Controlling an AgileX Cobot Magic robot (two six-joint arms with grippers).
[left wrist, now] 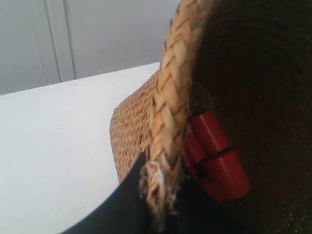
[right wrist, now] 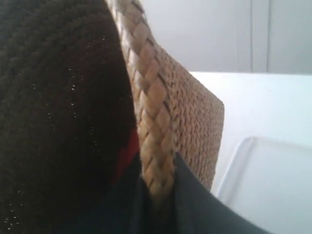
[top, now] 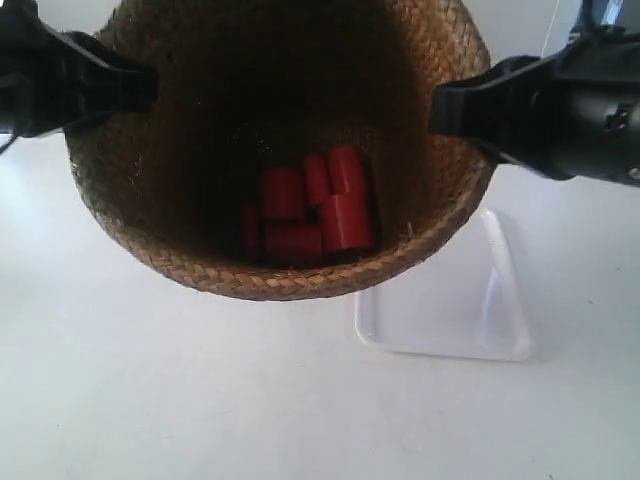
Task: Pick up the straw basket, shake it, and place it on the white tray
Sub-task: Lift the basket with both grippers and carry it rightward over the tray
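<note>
The straw basket [top: 150, 215] hangs in the air, tipped so its dark inside faces the exterior camera, with several red cylinders [top: 310, 210] lying in it. My left gripper [left wrist: 158, 195] is shut on its braided rim [left wrist: 170, 112]; red cylinders [left wrist: 217, 161] show just inside. On the opposite side, my right gripper [right wrist: 158, 187] is shut on the rim [right wrist: 148, 107] too. In the exterior view the black arms [top: 70, 80] [top: 540, 105] hold the basket from both sides. The white tray [top: 470, 310] lies on the table below and beside the basket, partly hidden by it.
The white table [top: 200, 400] spreads under everything. A pale wall with panel lines [left wrist: 58, 44] stands behind the table. The tray [right wrist: 273, 185] shows beside the basket's outer wall in the right wrist view.
</note>
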